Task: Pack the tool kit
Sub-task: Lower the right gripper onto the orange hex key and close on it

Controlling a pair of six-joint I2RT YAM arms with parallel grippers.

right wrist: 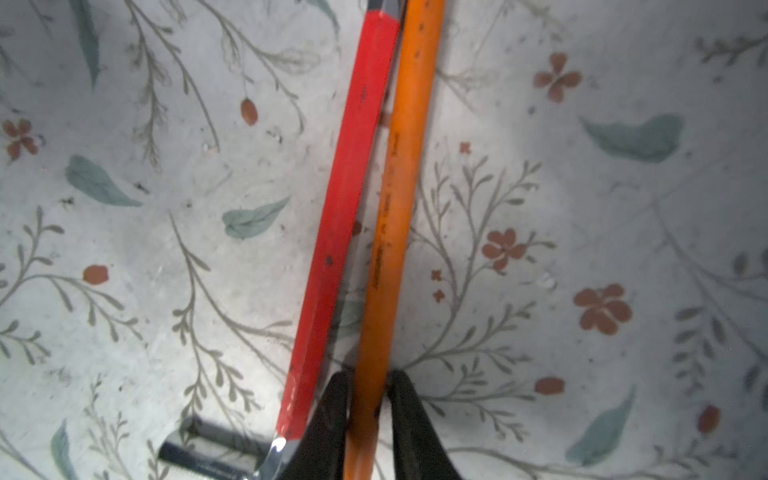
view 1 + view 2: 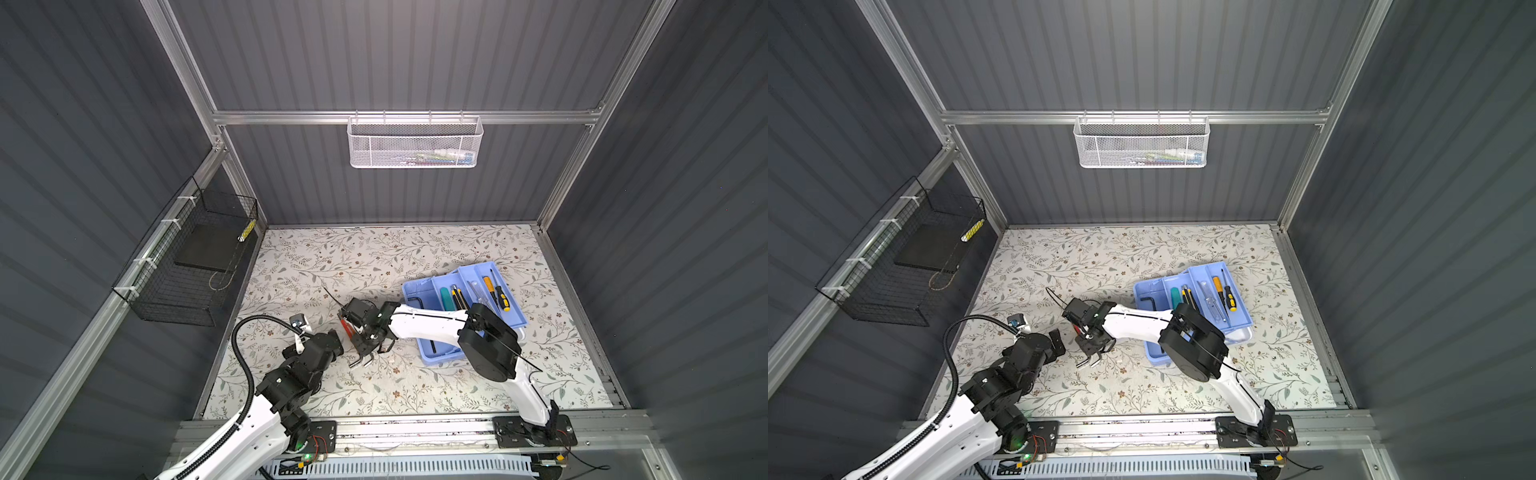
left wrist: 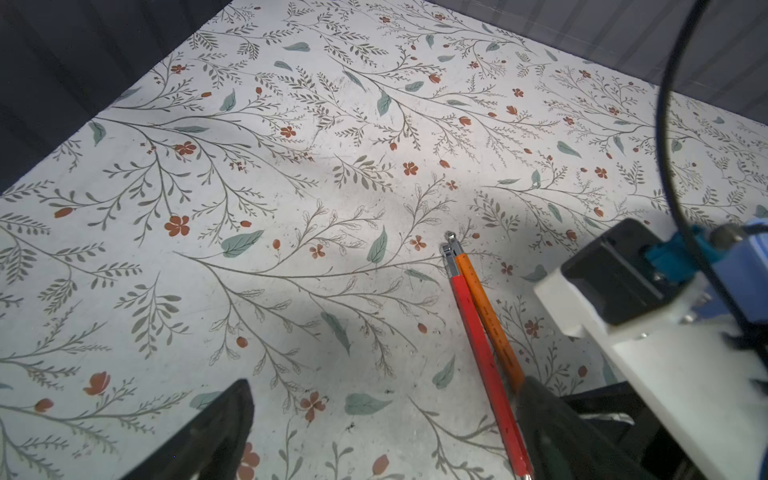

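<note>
though adjacent, one red handle [image 1: 340,208], one orange handle [image 1: 397,208]

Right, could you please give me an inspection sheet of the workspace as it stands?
Surface: floral tabletop, faint specks.
Job's things: blue divided tray, holding a yellow-and-black screwdriver and other tools, sits askew on the blue box; red-and-orange-handled tool left of the box.
Clutter: white mesh basket on back rail, black wire basket on left wall, both holding items.
Grippers: left gripper open beside the tool; right gripper closing on its orange handle.
Cables: black conduit loops off left arm; thin black cable along right arm.
Surroundings: grey ribbed walls, aluminium frame.
</note>
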